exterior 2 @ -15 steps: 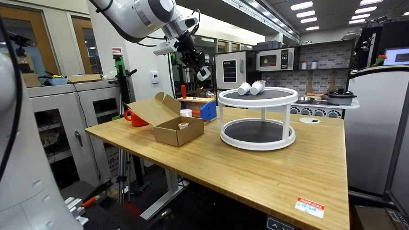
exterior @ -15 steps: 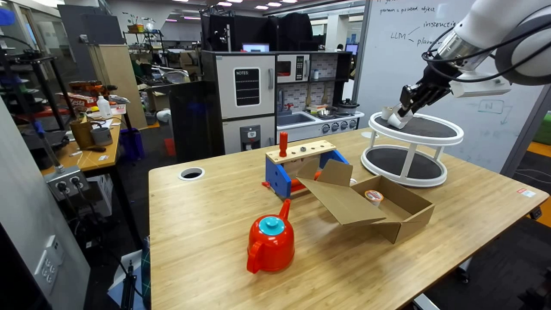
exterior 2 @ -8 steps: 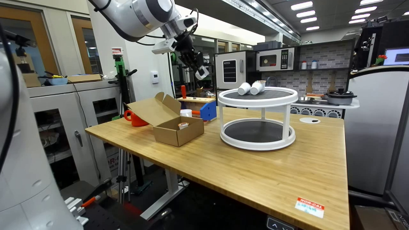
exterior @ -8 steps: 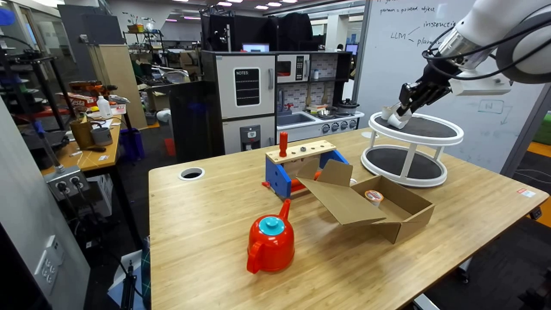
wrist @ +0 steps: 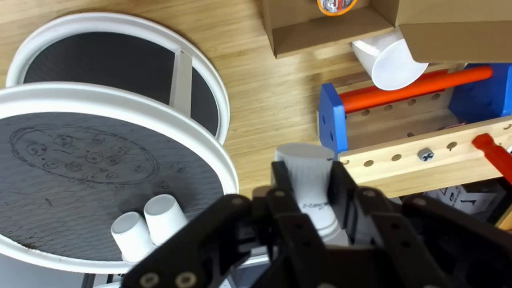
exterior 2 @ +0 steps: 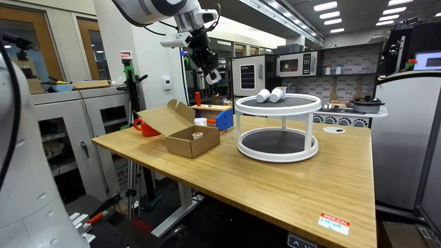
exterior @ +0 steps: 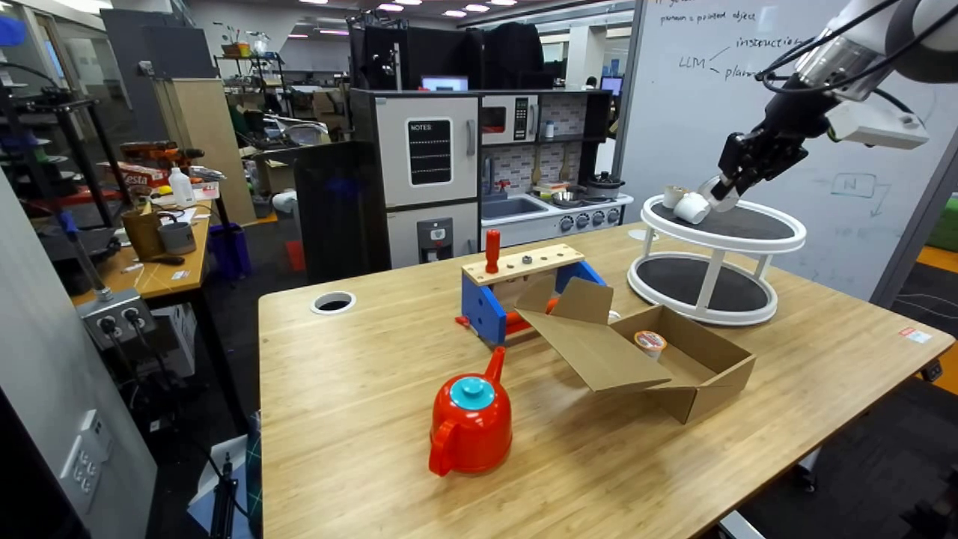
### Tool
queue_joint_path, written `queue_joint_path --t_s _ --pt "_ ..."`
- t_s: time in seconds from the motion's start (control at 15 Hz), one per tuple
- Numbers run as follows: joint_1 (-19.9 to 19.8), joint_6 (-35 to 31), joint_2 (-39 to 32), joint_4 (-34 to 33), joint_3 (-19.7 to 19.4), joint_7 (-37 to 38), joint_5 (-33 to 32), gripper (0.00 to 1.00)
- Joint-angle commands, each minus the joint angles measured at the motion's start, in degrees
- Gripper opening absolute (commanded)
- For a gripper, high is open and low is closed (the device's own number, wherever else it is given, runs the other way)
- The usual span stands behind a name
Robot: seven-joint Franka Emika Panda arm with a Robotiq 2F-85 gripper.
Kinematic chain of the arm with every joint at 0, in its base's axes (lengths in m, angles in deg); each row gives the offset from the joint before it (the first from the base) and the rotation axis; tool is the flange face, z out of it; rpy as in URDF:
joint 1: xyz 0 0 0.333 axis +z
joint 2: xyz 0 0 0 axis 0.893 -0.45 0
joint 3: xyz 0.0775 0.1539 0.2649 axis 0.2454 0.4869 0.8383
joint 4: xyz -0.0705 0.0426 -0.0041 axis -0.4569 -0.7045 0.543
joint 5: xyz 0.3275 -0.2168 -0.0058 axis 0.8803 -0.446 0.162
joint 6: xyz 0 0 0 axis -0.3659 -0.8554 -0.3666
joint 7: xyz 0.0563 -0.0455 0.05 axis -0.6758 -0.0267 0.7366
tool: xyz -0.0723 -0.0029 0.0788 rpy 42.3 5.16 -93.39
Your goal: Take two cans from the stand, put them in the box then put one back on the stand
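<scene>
Although one can [exterior: 650,344] rests inside the box [exterior 2: 179,146], printed top facing up, we find the task incomplete. The gripper [wrist: 307,172] is drawn in around a second can [exterior 2: 213,77], which it holds in the air, touching neither the box nor the stand [exterior 2: 279,111]. On top of the stand, near its edge, we record a third can [wrist: 130,235] and a fourth can [wrist: 165,219], both tipped over and lying side by side; whether a further can sits behind this pair we cannot settle.

We judge the first transfer complete and the second in hand, the held can being most likely bound for the box. These views do not rule out that it is the can going back, and we enter that doubt. On the likelier reading, three items remain: bring the second can down into the box, let it go, then return one can to the stand. We note the flap [exterior: 599,352] of the box folded outward, which should ease the delivery
</scene>
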Motion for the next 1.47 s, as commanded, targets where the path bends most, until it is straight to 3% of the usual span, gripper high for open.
queue_joint_path --t_s 0.0,0.07,0.13,0.47,0.53,0.67,1.0,1.4 --pt "0.6 4.6 2.5 0.6 0.0 -1.9 1.5 0.07" --pt "0.7 5.5 2.7 0.5 0.2 -1.6 1.2 0.07" --pt "0.1 3.6 1.5 0.1 0.5 -0.4 0.4 0.29" --pt "0.3 4.5 2.1 0.3 0.6 -0.4 0.4 0.29" --pt "0.3 4.5 2.1 0.3 0.6 -0.4 0.4 0.07" --pt "-1.7 -2.1 0.2 1.1 2.3 2.7 -3.9 0.07" --pt "0.4 -13.3 -3.5 1.7 6.0 10.6 -2.2 0.07" --pt "3.4 -18.0 -3.3 4.6 8.4 10.6 -0.1 0.07"
